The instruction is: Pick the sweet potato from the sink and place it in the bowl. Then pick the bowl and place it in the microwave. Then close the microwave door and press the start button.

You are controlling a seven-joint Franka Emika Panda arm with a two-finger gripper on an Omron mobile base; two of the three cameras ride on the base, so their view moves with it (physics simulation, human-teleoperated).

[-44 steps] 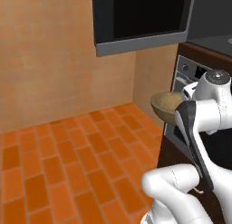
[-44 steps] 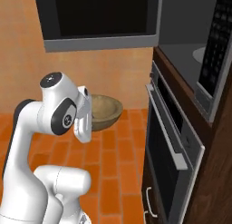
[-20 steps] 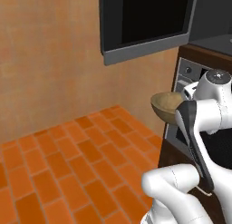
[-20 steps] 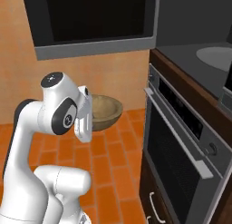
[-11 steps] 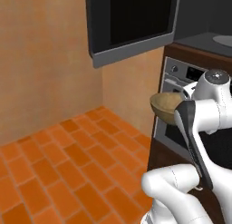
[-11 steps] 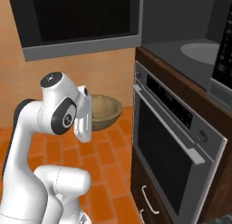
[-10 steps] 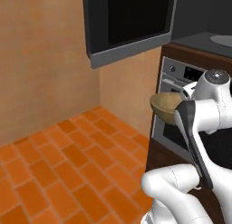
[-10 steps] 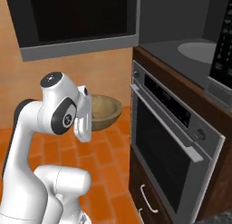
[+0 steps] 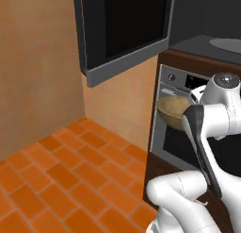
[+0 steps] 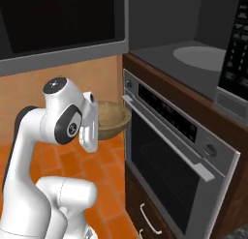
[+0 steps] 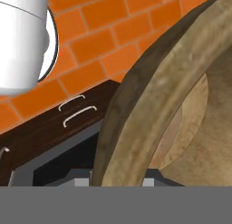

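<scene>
While the base drives, the whole scene has slid across both base views since a moment ago, so that shift is the camera's, not the furniture's. The orange brick floor [image 9: 52,180] fills 7 to 9 o'clock of the left base view. The steel oven [image 10: 179,151], bar handle and all, now looms larger at 3 to 5 o'clock of the right base view than it did a couple of seconds back. Above it sits the microwave [image 10: 193,54], its dark cavity open at 1 o'clock with a round plate inside. The dark glass panel with a grey frame at 12 o'clock of the left base view is probably the microwave door [image 9: 124,29], swung wide.

The arm and the bowl [image 10: 110,119] have kept their pose throughout: the bowl rides level in front of the wrist, at 10 o'clock of the oven front, well below the cavity. In the hand view the bowl's rim [image 11: 149,105] crosses close to the lens; the pincer's tips are hidden, so I cannot tell how wide it stands, though the carried bowl suggests a clamp on the rim. The sweet potato is not discernible.

I judge the carry nearly done; next the bowl must rise into the cavity.
</scene>
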